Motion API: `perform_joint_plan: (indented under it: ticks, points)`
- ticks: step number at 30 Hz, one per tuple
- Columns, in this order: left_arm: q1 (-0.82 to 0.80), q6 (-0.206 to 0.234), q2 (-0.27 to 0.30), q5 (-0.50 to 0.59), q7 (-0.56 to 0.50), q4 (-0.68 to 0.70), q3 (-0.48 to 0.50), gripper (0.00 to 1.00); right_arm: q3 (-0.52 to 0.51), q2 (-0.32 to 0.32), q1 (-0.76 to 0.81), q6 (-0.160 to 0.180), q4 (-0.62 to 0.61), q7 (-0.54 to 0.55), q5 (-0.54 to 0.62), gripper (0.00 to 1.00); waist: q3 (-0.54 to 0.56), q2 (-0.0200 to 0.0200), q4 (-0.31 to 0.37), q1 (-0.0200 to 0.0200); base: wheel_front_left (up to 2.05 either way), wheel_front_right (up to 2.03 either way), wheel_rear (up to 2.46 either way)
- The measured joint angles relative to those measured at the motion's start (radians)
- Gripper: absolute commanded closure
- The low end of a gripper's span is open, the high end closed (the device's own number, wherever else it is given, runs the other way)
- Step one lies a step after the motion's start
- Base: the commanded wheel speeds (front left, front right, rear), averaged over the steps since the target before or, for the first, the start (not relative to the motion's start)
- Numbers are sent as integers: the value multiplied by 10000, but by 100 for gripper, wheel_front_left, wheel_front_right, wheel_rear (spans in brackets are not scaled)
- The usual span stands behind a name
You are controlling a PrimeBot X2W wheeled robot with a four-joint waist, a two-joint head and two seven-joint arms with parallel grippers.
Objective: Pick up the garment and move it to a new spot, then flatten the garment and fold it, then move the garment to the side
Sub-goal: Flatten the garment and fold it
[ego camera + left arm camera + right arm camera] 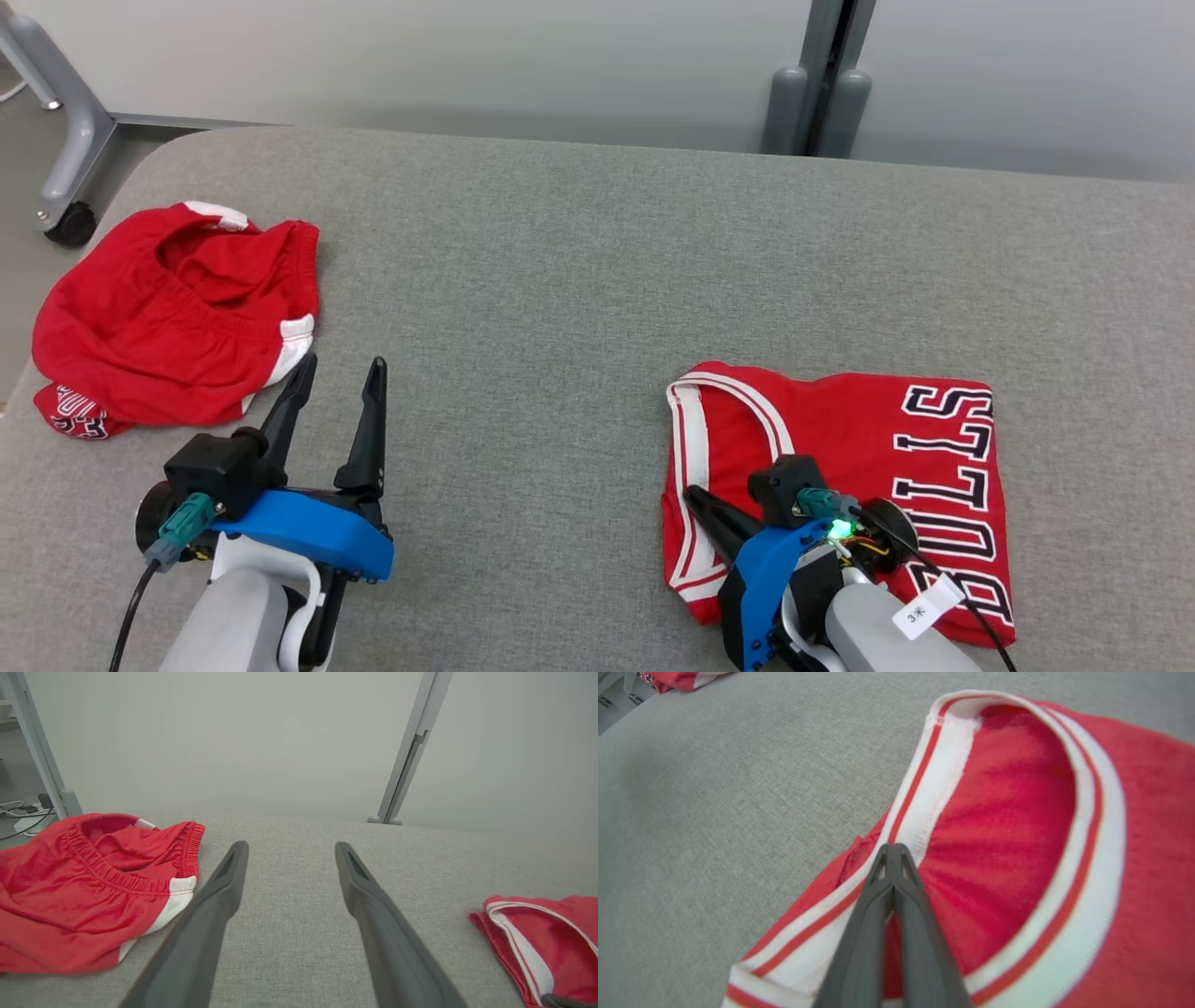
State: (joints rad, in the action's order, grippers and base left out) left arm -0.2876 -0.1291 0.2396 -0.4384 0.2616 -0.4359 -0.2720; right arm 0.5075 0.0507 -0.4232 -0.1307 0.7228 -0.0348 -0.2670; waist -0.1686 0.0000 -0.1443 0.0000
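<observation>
The garment (pixel 840 448), a red jersey with white trim and black-and-white lettering, lies folded flat on the right of the grey padded table (pixel 560 280). My right gripper (pixel 691 493) is shut, its tips resting at the jersey's white-trimmed left edge. The right wrist view shows the closed tips (pixel 893 847) on the white band of the garment (pixel 1008 812); I cannot tell whether cloth is pinched. My left gripper (pixel 342 364) stands open over bare table, nothing between its fingers (pixel 290 847). The garment's corner (pixel 551 942) shows at the left wrist view's right.
Crumpled red shorts (pixel 168 317) lie at the table's left edge, just left of the left gripper (pixel 84 891). A grey frame leg on a caster (pixel 70 219) stands off the far left corner, and a grey post (pixel 822 103) behind the table.
</observation>
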Motion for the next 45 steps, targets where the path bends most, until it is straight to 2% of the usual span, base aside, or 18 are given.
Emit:
perform_joint_plan:
  ticks: [8,15,16,17,20,23,24,25,29,34,39,45]
  points:
    - [-74,0,25,-25,0,-102,-203,0,1337,-10,-339,0,173,12,-1114,100,-23,0,-305,0,0,0,0]
    - [-6,0,119,-90,0,-105,-25,0,1981,-8,-403,0,-1030,-905,-2661,100,164,0,-174,0,0,0,0]
    - [19,0,123,-90,0,-92,2,0,1964,-13,-431,0,-1260,-1097,-2794,73,204,0,-131,0,0,0,0]
    - [45,0,132,-88,0,-79,35,0,1898,-23,-457,0,-1492,-1321,-2832,0,248,0,-79,0,0,0,0]
    - [201,2,157,-71,0,8,161,0,1358,-21,-444,0,-2159,-1795,-2834,0,395,0,97,0,0,0,0]
    - [385,33,190,-17,0,136,322,0,316,-27,-208,0,-2928,-2029,-2341,0,565,0,292,0,0,0,0]
    - [455,56,196,-15,0,171,351,0,-125,-27,-14,0,-3164,-2063,-2086,0,625,0,358,0,0,0,0]
    - [607,63,203,-13,0,259,399,0,-1141,-10,523,0,-3651,-2086,-1473,0,744,0,485,0,0,0,0]
    - [863,142,238,-6,0,439,600,0,-3227,54,1668,2,-4876,-1680,-441,0,901,0,742,0,0,0,0]
    - [1189,230,265,-4,0,625,805,0,-5252,52,2771,0,-6040,-1007,648,0,1055,0,1024,0,0,0,0]
    - [1275,228,221,13,0,646,928,0,-6182,44,3418,0,-6322,-587,1187,0,1200,0,1151,0,0,0,0]
    - [1398,226,117,113,0,623,947,0,-6101,59,3870,0,-6395,-441,1507,0,1349,0,1270,-1,0,0,0]
